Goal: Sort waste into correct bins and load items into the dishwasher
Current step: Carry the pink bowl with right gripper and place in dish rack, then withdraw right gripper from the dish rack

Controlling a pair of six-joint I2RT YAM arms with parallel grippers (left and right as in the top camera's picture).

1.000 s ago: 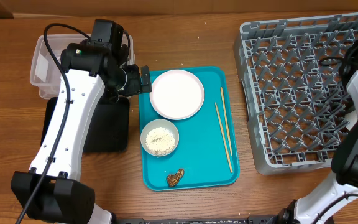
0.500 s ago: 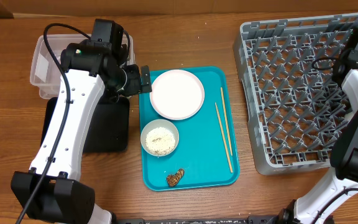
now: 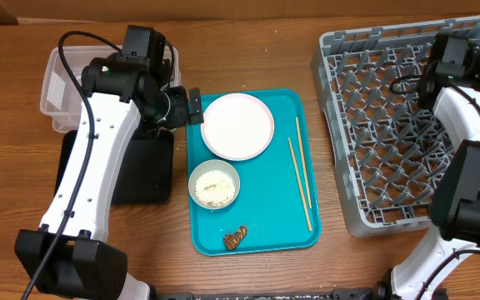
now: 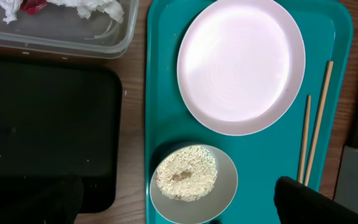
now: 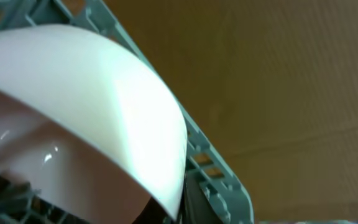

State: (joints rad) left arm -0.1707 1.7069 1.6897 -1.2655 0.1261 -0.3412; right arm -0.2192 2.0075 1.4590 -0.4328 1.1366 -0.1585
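Over the far corner of the dish rack (image 3: 373, 167), the right gripper (image 3: 444, 62) sits close against a white bowl (image 5: 86, 112), its grip hidden, probably seating it among pegs. Meanwhile the left gripper (image 3: 192, 106) hangs spread and empty beside the teal tray (image 3: 265, 225) holding plate (image 3: 237, 125), rice bowl (image 3: 215, 185) and chopsticks (image 3: 302, 179).

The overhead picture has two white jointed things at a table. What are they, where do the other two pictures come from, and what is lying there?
Those are two robot arms, each ending in a two-finger gripper. One camera looks down from above; each wrist carries another. The left gripper is open and empty by the edge of a teal tray holding a pale plate, a bowl of rice, chopsticks and a brown lump. Beside it sit a black tray and a clear tub with a crumpled napkin. The right gripper is over the grey rack; its camera is filled by a white dish, but I cannot tell whether it grips it.
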